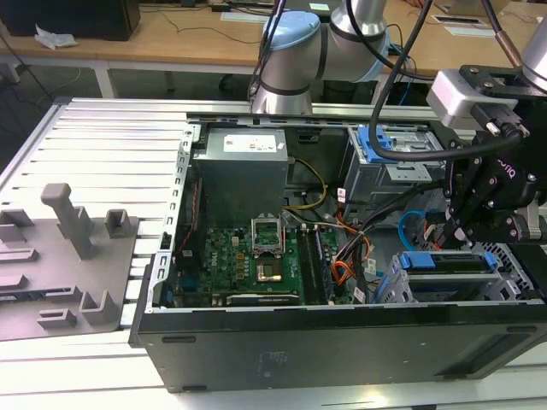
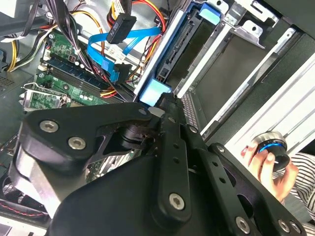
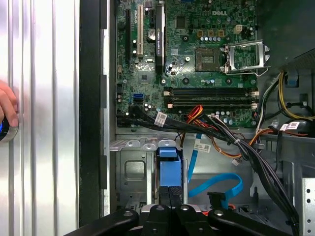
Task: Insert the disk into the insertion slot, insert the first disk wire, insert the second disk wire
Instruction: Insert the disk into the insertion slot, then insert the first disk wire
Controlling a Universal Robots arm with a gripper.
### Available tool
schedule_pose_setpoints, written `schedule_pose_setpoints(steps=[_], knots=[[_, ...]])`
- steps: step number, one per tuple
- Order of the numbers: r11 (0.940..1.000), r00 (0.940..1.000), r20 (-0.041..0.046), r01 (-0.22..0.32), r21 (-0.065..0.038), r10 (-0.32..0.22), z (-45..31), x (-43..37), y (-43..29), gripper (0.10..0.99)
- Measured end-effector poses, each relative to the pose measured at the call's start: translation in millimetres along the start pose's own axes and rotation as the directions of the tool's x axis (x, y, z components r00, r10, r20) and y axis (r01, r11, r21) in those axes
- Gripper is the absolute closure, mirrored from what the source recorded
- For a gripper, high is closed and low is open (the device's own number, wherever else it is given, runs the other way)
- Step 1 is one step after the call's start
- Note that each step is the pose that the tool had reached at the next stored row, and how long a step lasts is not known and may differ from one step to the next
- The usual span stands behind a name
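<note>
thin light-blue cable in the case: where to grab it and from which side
Best by its small dark connector end, the only rigid part; the thin light-blue cable lies in a slack loop. Likely come down through the case's open side, clear of the black wire bundle.

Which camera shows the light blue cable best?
The second wrist view: the light-blue cable lies close and unobstructed, with its dark connector plain. The first wrist view shows its loop lower in the case; the exterior view shows a small curve.
</note>
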State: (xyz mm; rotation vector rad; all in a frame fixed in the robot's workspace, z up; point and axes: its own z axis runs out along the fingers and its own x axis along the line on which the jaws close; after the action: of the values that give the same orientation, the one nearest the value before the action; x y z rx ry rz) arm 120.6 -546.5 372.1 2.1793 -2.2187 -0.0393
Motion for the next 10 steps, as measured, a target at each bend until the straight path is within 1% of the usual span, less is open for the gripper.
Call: schedule_pose_setpoints(steps=[7, 10], knots=[[1.0000, 1.0000, 0.0000, 0.000, 0.000, 0.000, -0.1, 0.0, -0.1, 0.980], [1.0000, 1.0000, -0.0001, 0.000, 0.000, 0.000, -5.6, 0.0, 0.1, 0.980]])
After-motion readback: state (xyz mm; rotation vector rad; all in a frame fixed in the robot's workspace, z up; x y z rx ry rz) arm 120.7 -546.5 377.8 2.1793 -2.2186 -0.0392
